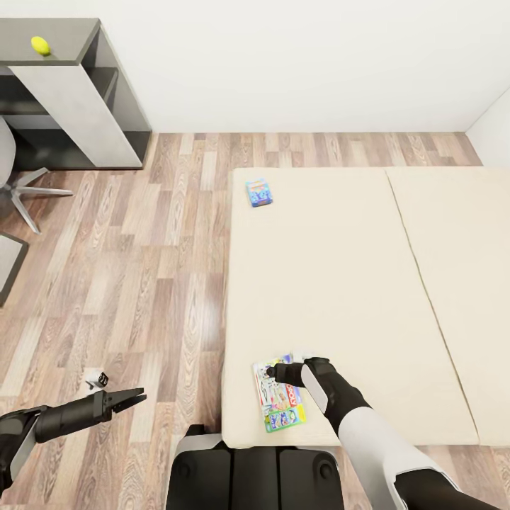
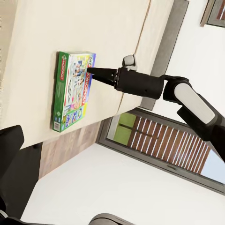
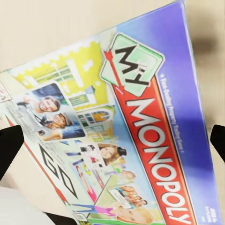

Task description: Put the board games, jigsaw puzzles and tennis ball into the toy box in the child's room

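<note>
One tool (image 1: 278, 371) (right) hovers over Monopoly box (image 1: 279, 397).

A plain beige mattress is seen on the bed (image 1: 340, 283), split by a thin darker seam. At its 7 o'clock edge the Monopoly box (image 1: 278, 398) is shown: green edges, a purple-blue corner, a yellow patch, a red band with white lettering (small photo panels are scattered across the lid). At 11 o'clock on the bed a smaller blue-teal game box (image 1: 259, 192) is seen. The floor (image 1: 134, 283) is patterned in brown and grey wood planks. A yellow-green tennis ball (image 1: 40, 45) is set on top of the dark grey cabinet (image 1: 106, 64), whose front panel is pale grey. The walls are white. The right gripper (image 1: 272, 371) is black, its arm white and black; the left gripper (image 1: 131, 398) is black too.
</note>
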Controlling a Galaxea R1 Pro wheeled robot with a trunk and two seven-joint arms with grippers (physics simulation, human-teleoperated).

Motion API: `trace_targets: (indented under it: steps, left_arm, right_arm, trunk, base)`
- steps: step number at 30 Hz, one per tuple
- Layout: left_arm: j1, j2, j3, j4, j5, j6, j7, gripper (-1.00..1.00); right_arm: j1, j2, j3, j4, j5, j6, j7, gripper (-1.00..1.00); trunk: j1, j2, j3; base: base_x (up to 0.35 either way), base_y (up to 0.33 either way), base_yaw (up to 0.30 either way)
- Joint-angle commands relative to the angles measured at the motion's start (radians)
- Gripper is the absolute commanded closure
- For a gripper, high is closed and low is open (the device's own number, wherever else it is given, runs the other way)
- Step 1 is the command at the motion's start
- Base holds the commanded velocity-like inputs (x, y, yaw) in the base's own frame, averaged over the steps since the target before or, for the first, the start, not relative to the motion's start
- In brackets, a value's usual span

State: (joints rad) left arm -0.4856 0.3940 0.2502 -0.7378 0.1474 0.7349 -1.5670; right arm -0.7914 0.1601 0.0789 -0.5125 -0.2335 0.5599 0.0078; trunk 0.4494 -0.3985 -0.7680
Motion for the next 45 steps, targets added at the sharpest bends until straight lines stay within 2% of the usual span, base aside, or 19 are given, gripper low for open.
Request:
trace_targets:
  steps: [1,45]
  left_arm:
    - [0.0,0.0,0.0,0.0,0.0,0.011,-0.004,-1.0]
    - [0.0,0.0,0.001,0.0,0.0,0.011,-0.004,-1.0]
  right_arm:
    - [0.0,0.0,0.002,-0.001,-0.003,0.005,0.0,-1.0]
    - [0.0,-0.001,0.002,-0.001,-0.003,0.006,0.0,-1.0]
  trunk:
    - [0.001,-0.001,-0.001]
    - [0.001,-0.001,-0.001]
  base:
    - [0.0,0.109,0.0]
    - [0.0,0.027,0.0]
